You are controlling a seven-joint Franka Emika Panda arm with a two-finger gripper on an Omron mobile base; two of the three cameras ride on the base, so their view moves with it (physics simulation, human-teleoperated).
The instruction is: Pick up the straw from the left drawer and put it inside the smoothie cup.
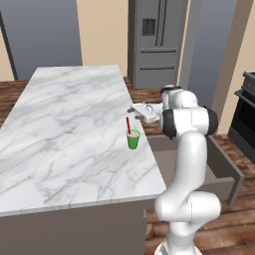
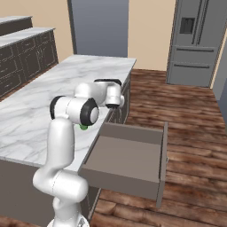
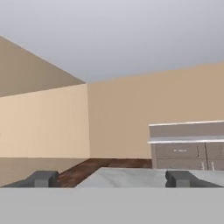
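The red straw stands in the green smoothie cup, rising above the rim, near the right edge of the marble island. My gripper lies level just above the straw's top and points left over the counter, with no contact visible. In the hand view my gripper is open, its fingertips far apart with nothing between them. The left drawer is pulled out and looks empty; its side wall shows past my arm. A sliver of the cup peeks from behind my arm.
The marble island top stretches left and away from the cup. A steel fridge stands at the back, and a dark stove at the far right. Grey cabinets line the far wall. The open drawer juts over the wooden floor.
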